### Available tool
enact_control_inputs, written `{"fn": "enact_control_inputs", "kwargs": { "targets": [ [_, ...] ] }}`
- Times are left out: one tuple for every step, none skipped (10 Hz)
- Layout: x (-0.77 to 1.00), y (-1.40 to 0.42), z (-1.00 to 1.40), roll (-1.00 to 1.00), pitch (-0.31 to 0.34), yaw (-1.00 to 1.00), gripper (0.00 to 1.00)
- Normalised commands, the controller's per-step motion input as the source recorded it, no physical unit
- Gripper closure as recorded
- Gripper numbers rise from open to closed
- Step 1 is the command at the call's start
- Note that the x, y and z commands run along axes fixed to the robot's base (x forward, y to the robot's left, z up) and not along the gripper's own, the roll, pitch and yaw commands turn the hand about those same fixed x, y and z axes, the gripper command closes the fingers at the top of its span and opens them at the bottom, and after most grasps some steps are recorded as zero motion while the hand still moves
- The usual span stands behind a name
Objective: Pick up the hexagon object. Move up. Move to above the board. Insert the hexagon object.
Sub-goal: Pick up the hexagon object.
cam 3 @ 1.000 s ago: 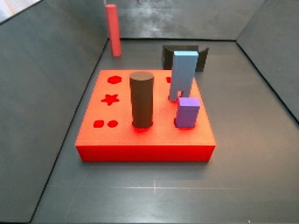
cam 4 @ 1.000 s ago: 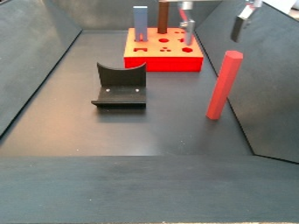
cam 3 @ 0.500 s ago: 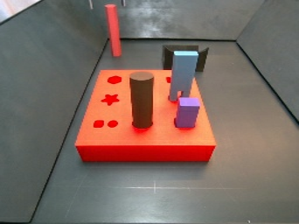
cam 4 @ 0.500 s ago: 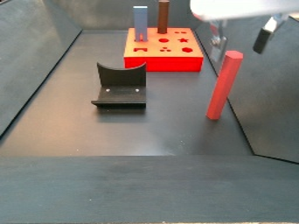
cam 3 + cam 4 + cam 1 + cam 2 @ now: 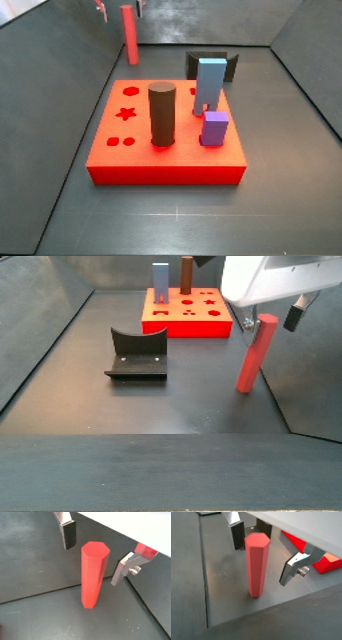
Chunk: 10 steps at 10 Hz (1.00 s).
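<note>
Hexagon object (image 5: pixel 93 574) stands upright (no lettering visible) between the wide-spread gripper (image 5: pixel 95 557) fingers, untouched.

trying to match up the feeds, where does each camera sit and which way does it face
Wrist views: both ride the arm, looking down at the upright hexagon object between the open gripper fingers.
Side view: faces the board from its near edge; hexagon object beyond, a finger visible.
Side view: opposite end, fixture before the board; gripper astride the rod's top.
All share the hexagon object.
</note>
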Motion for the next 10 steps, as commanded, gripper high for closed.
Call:
{"fn": "enact_control_inputs", "kwargs": {
  "targets": [
    [0.0,0.05,-0.15,0.0,0.0,0.16,0.0],
    [0.0,0.0,0.0,-0.01,0.0,0.0,0.0],
    [0.0,0.0,0.0,0.0,0.0,0.0,0.0],
    [0.0,0.0,0.0,0.0,0.0,0.0,1.0],
    [0.0,0.0,0.0,0.0,0.0,0.0,1.0],
    [0.0,0.0,0.0,0.0,0.0,0.0,1.0],
    [0.0,0.0,0.0,0.0,0.0,0.0,1.0],
    [0.0,0.0,0.0,0.0,0.0,0.0,1.0],
    [0.0,0.0,0.0,0.0,0.0,0.0,1.0],
    [0.0,0.0,0.0,0.0,0.0,0.0,1.0]
  ]
}}
